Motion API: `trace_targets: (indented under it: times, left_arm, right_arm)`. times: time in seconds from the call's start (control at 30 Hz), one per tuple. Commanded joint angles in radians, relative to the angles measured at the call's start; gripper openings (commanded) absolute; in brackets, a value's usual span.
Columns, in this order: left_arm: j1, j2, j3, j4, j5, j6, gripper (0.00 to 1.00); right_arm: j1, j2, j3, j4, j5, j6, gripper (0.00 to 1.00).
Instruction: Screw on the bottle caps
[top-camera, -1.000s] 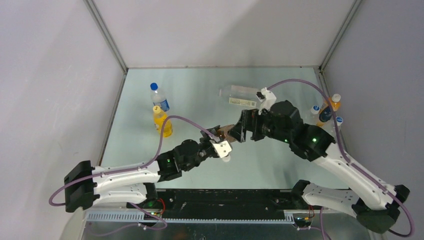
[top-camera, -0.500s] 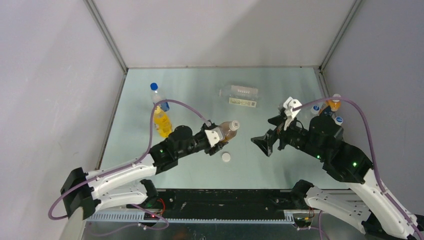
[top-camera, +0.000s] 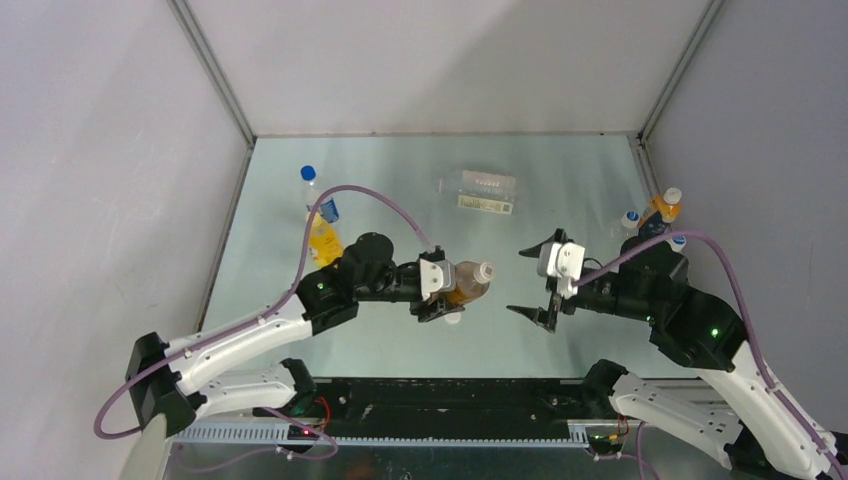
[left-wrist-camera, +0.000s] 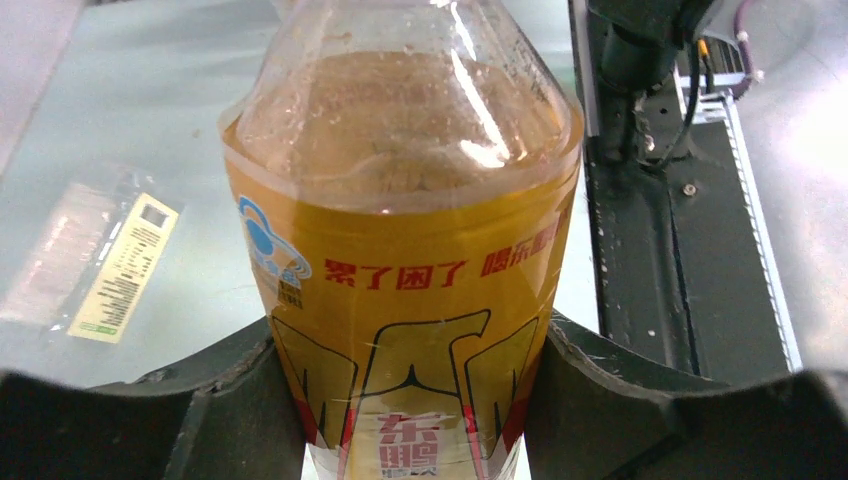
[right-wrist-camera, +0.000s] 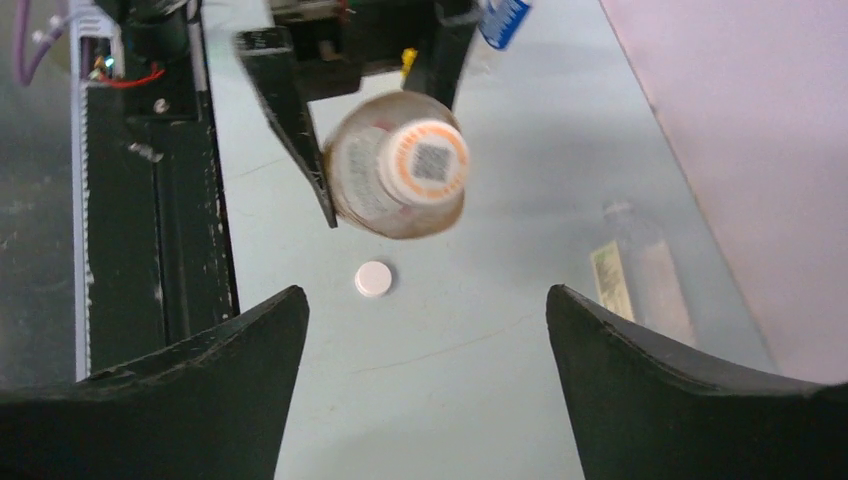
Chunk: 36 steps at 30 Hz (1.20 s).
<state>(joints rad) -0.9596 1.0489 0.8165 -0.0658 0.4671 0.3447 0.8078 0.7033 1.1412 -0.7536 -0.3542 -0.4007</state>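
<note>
My left gripper (top-camera: 447, 286) is shut on the brown-drink bottle (top-camera: 466, 280) with the red-and-gold label and holds it tilted above the table, neck pointing right. It fills the left wrist view (left-wrist-camera: 400, 250). A white cap (right-wrist-camera: 424, 162) with a printed code sits on its neck. A second, loose white cap (right-wrist-camera: 373, 278) lies on the table below the bottle, half hidden in the top view (top-camera: 453, 318). My right gripper (top-camera: 530, 282) is open and empty, just right of the bottle's neck, facing it (right-wrist-camera: 425, 300). The clear bottle (top-camera: 480, 190) lies on its side at the back.
A blue-capped water bottle (top-camera: 318, 195) and an orange-drink bottle (top-camera: 322, 240) stand at the left. Several small bottles (top-camera: 655, 215) stand by the right wall. The black rail (left-wrist-camera: 640, 200) runs along the near table edge. Enclosure walls close in the sides and back.
My right gripper drew back to the right from near the brown-drink bottle and now faces its capped neck, open. My left gripper carried the bottle a little right and nearer.
</note>
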Motion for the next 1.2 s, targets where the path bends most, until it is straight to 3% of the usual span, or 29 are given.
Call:
trace_targets:
  times: [0.0,0.5,0.9,1.17]
  left_arm:
    - [0.005,0.018,0.067,-0.105,0.074,0.041,0.00]
    - [0.000,0.045,0.134,-0.257,0.123,0.124,0.00]
    - [-0.005,0.062,0.155,-0.287,0.126,0.150,0.00]
    - [-0.008,0.077,0.173,-0.297,0.116,0.166,0.00]
  right_arm:
    - [0.003,-0.004,0.006,-0.010,-0.194,-0.208,0.85]
    - [0.018,0.116,0.084,-0.048,-0.271,-0.293,0.55]
    - [0.026,0.168,0.109,-0.070,-0.296,-0.304,0.44]
    - [0.027,0.194,0.109,-0.092,-0.301,-0.290,0.29]
